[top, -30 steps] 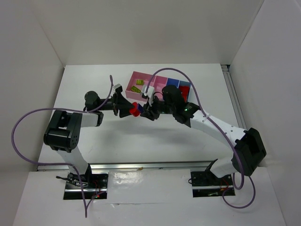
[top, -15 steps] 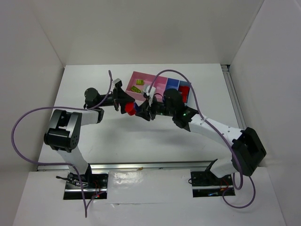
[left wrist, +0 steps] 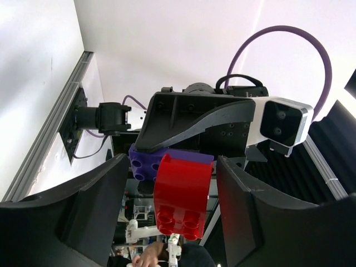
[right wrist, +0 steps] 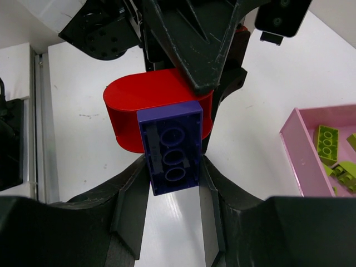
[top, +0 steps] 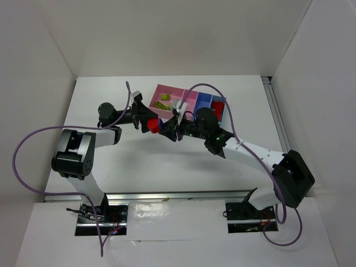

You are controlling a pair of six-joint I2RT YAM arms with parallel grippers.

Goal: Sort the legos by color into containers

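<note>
Fingers of the right gripper (right wrist: 173,167) pinch the dark blue lego (right wrist: 172,147) by its long sides. It sits pressed against the red lego (right wrist: 133,119), off the table at about 7 o'clock from the large pink bin (top: 177,92), where lime-green legos (right wrist: 328,142) lie. The left gripper (left wrist: 172,167) straddles the red lego; whether it clamps I cannot tell.

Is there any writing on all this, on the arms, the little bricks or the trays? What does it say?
None: no text can be read in any view.
The red brick and the blue brick show only plain studs and tubes.
The white camera housing and the pink tray carry no visible label.
Any marks on the base plates are too small to tell.
</note>
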